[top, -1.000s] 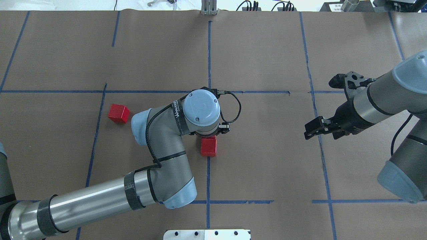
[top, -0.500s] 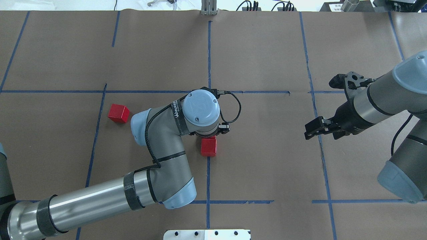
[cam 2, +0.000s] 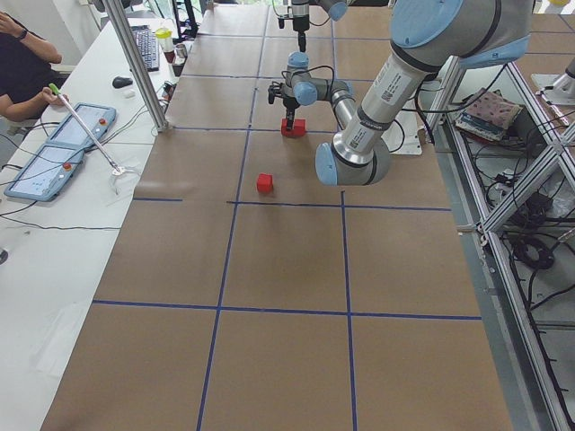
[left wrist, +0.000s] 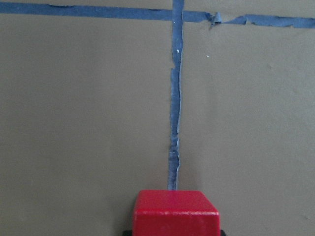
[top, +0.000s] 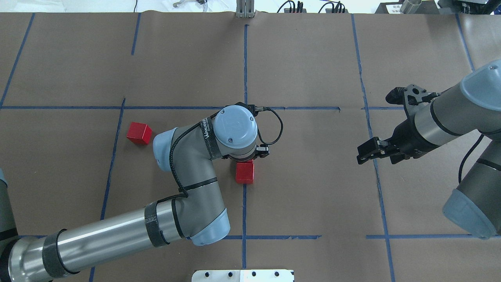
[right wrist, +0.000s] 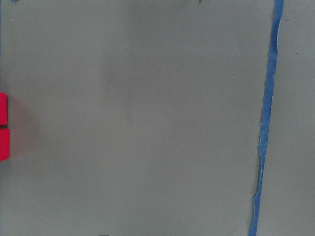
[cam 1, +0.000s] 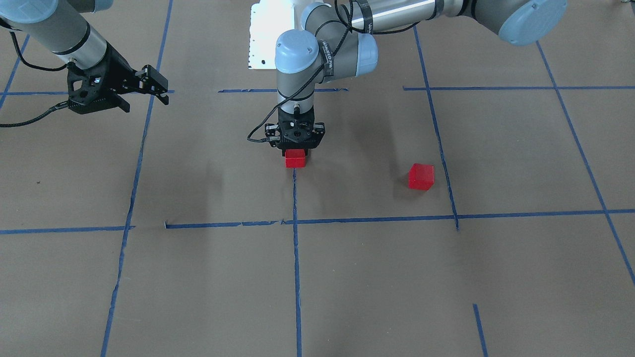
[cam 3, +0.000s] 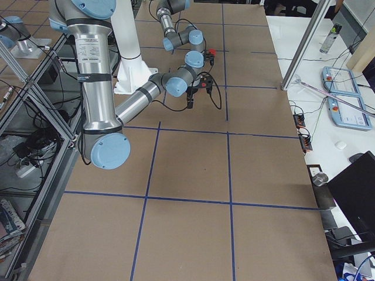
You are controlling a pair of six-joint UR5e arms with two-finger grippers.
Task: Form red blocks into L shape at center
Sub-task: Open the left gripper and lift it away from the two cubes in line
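My left gripper points straight down at the center, where the long blue tape line runs, and is shut on a red block. That block fills the bottom of the left wrist view. From overhead my wrist hides it. A second red block sits on the paper right next to it, on my side. The right wrist view shows the two side by side at its left edge. The third red block lies apart to the left. My right gripper is open and empty, hovering to the right.
The white robot base is at the near edge. A black cable loops off my left wrist. My left arm's elbow hangs close to the lone block. An operator's side table with tablets runs along the far edge.
Almost nothing: my left arm's elbow has shifted very slightly left. The blocks and the right arm have not moved.
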